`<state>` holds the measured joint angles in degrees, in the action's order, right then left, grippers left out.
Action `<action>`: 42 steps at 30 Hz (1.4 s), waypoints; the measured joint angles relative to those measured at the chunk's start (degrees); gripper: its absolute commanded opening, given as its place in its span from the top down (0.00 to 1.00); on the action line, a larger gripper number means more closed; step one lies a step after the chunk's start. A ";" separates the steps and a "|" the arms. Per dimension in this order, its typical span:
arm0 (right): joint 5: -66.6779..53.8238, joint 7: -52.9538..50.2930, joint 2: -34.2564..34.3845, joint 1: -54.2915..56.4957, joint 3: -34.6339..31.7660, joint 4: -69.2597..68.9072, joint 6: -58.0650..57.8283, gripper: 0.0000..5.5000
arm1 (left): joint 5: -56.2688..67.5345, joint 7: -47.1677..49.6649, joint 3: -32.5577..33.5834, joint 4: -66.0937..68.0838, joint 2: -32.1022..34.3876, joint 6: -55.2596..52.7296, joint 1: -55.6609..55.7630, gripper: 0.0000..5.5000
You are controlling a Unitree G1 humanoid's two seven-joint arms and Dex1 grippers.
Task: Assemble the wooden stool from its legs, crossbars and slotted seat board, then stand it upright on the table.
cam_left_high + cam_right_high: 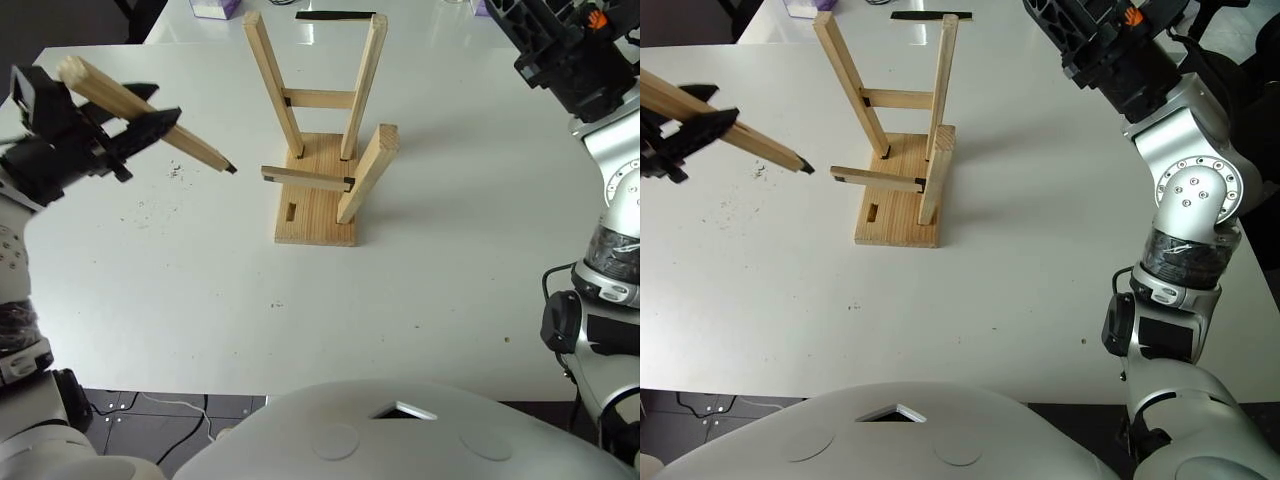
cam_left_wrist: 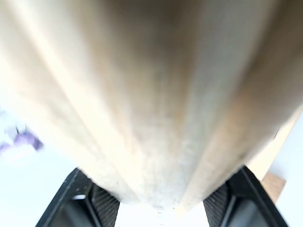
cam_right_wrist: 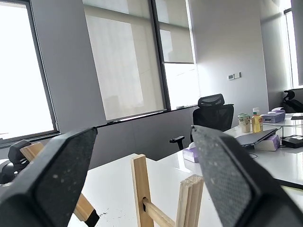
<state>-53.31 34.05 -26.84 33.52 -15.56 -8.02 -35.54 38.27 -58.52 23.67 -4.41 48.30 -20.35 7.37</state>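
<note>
We saw the left gripper at about 9 o'clock from the flat pale-wood slotted seat board, fingers clamped on a loose square wooden leg whose dark-tipped end pointed toward the board. The right gripper hung high at 2 o'clock, fingers apart and empty. On the board two upright wooden legs stood at the 12 o'clock end, joined by a short wooden crossbar. A third wooden leg leaned, tilted, at the 3 o'clock edge and carried a second crossbar with its free end toward 9 o'clock. We judged that leaning leg the weak point: a push from the incoming leg on that free crossbar end could tip it out or drag the unheld board. The held leg also sat at a slant, so it might jam in the open slot rather than seat — nothing steadied the frame. The white table gave broad room from 3 to 9 o'clock, while a thin black strip lay near the far edge at 12 o'clock.
</note>
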 measured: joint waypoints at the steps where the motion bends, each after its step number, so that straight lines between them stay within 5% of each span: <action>1: 0.71 0.22 0.02 0.10 0.34 0.54 0.34 0.33 | -0.26 0.18 -1.02 -0.03 -1.26 0.32 -1.41 0.63; 20: 6.57 2.12 3.08 0.91 2.69 4.50 2.55 0.33 | 4.11 3.75 -6.12 -16.34 -8.25 -6.73 -8.41 0.63; 31: 9.78 3.62 3.89 0.47 3.59 5.99 4.62 0.33 | 0.04 -4.23 -13.06 -4.04 -8.67 -0.22 6.30 0.63; 42: 11.55 5.68 4.00 0.55 4.07 8.87 5.97 0.33 | -3.70 -7.41 -16.32 0.06 -10.65 5.75 5.91 0.63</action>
<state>-41.76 39.74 -22.84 34.07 -11.48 0.85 -29.57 34.57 -65.93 7.36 -4.35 37.66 -14.60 13.28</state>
